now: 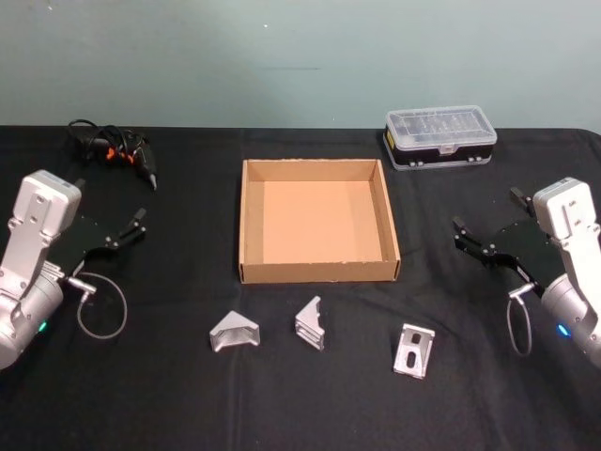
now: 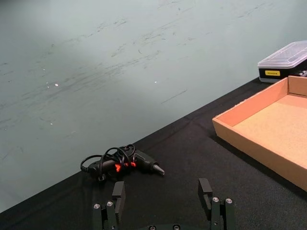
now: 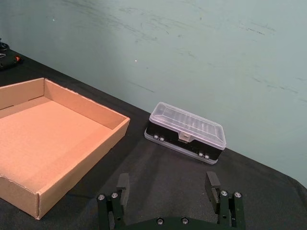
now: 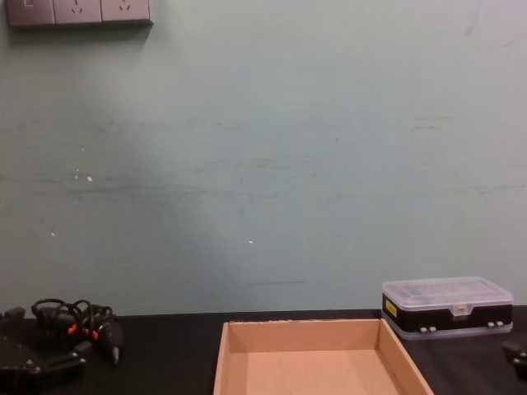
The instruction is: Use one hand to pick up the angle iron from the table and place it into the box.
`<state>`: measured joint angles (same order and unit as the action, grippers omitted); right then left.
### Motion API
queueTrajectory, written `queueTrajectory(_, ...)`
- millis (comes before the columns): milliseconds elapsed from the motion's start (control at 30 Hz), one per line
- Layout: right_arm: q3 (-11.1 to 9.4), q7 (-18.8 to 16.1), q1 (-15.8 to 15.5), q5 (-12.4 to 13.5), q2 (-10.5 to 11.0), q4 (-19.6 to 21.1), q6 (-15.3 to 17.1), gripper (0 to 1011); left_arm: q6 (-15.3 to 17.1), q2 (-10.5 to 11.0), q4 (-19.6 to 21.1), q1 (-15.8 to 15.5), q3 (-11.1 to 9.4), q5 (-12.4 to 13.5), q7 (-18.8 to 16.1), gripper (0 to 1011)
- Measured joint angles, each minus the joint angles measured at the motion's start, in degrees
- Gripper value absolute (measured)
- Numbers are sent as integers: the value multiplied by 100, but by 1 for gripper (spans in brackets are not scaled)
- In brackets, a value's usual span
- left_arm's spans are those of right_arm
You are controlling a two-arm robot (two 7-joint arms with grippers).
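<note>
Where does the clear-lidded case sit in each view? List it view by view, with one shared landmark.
Head view: case upper right, behind the box's far right corner.
Left wrist view: case beyond the box's far corner.
Right wrist view: case central, past the box's corner.
Chest view: case lower right, beside the box.
Shared landmark: the box.

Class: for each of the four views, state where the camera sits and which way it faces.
Left wrist: behind open left gripper, facing wall, cable tangle.
Right wrist: behind open right gripper, facing wall, plastic case.
Head: high, looking down at table, angle irons, both arms.
Chest: low, facing wall; grippers at bottom corners.
All four share the box.
</note>
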<state>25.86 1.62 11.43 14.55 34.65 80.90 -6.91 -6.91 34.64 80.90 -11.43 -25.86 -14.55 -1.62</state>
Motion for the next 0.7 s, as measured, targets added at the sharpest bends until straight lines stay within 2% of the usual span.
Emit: queueTrajectory(700,0,0,0,0,0,0,0,1000,0,0,0,0,0,0,0,1000)
